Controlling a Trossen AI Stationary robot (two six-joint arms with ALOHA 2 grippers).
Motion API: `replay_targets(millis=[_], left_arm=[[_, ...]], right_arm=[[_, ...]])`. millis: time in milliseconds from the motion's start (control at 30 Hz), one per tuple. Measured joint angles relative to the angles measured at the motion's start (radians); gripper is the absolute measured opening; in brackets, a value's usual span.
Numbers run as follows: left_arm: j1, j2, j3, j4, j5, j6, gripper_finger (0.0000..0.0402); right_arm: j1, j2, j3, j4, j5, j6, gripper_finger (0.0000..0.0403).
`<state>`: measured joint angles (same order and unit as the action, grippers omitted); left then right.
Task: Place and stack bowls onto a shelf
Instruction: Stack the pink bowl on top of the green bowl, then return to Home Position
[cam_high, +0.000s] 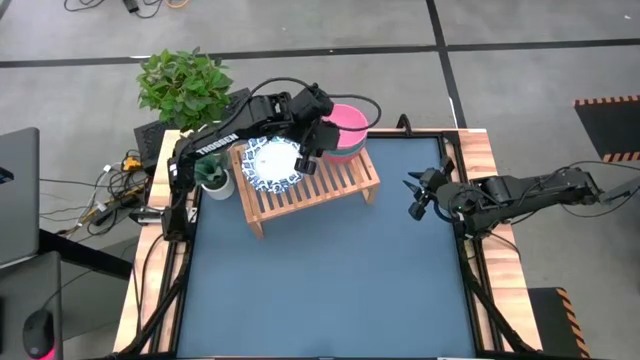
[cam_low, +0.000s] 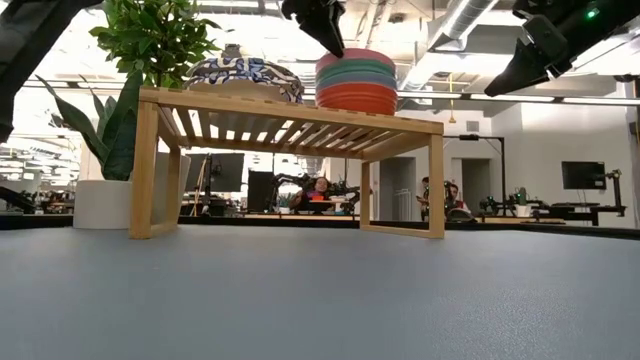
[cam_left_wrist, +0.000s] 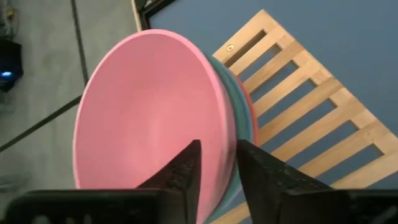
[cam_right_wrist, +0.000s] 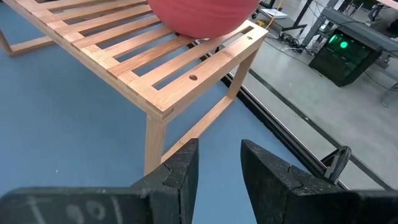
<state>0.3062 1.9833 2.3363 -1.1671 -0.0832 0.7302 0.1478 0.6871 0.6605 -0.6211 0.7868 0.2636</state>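
Hovering over the shelf (cam_high: 305, 183), the left gripper (cam_left_wrist: 216, 171) is poised at the rim of the pink bowl (cam_left_wrist: 149, 112), its two fingers parted with the rim's edge sitting in the narrow gap between them; I can't tell whether they are actually pinching it. That pink bowl is topping a stack of bowls (cam_low: 356, 82), teal-green and red ones beneath it, at the shelf's right end near the table's far edge. A white bowl with a blue patterned rim (cam_high: 272, 163) is sitting on the shelf's left half, just beside the stack.

These bowls look stiff, light and smooth, probably plastic, so I'd guess they slide easily against one another. Taking hold at the rim, one finger inside and one outside, seems the only workable grip, and a nudge could be shifting the whole stack.

The right gripper (cam_right_wrist: 214, 165) is waiting near the table's right edge, fingers apart and holding nothing.
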Motion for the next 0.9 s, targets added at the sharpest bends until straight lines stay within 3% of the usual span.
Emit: replay_targets(millis=[167,333,500,667,767,833,900], left_arm=[[-0.034,-0.001,0.014,-0.010,-0.080,-0.023,0.0124],[-0.102,-0.025,0.020,0.009,-0.176,-0.059,0.0132],[-0.203,-0.043,0.020,0.009,-0.373,-0.079,0.0130],[-0.315,-0.058,0.019,-0.002,-0.527,-0.191,0.0131],[-0.359,-0.068,0.018,-0.010,-0.396,-0.223,0.0130],[-0.371,-0.082,0.018,-0.015,-0.195,-0.263,0.0130],[-0.369,-0.092,0.018,-0.012,0.076,-0.297,0.0130]], right_arm=[[0.000,0.000,0.000,0.003,0.000,0.000,0.0145],[0.000,0.000,0.000,0.067,0.000,-0.050,0.0145],[0.000,0.000,0.000,0.214,0.000,-0.155,0.0145],[0.001,0.000,0.000,0.226,-0.003,-0.165,0.0145],[0.001,0.000,0.000,0.238,-0.003,-0.160,0.0145],[0.000,0.000,0.000,0.287,-0.003,-0.160,0.0145],[0.002,-0.004,0.000,0.331,-0.007,-0.159,0.0145]])
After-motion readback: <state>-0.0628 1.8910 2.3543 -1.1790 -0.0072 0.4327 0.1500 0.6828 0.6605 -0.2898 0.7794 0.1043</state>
